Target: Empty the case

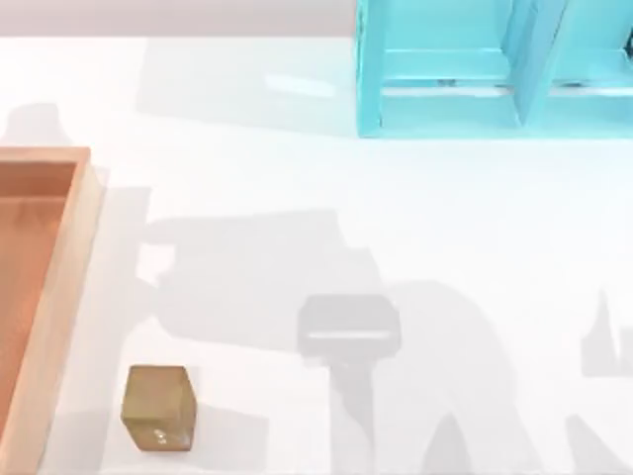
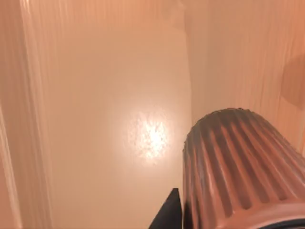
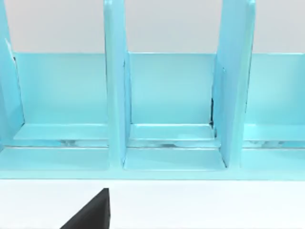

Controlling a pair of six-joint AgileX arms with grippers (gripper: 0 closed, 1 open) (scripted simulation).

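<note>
- Our left claw (image 2: 167,217) hangs over the case (image 2: 95,119); it is pinching. The right claw (image 3: 90,213) faces the turquoise shelf (image 1: 445,89), far right; its state is unclear.
- The case lies at the left edge: shallow, orange-brown, with tan rims.
- 1 ribbed brown cup (image 2: 238,171) is held in our left claw, above the case, so emptying looks unfinished.
- 1 tan cube (image 1: 158,408) lies outside it, near left.

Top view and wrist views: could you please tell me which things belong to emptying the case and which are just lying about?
Belongs to the job:
- case
- ribbed brown cylinder, over the case's floor
- left gripper, over the case's inside

Lying about:
- small tan cube, on the table beside the case
- turquoise shelf unit; right gripper faces it
</note>
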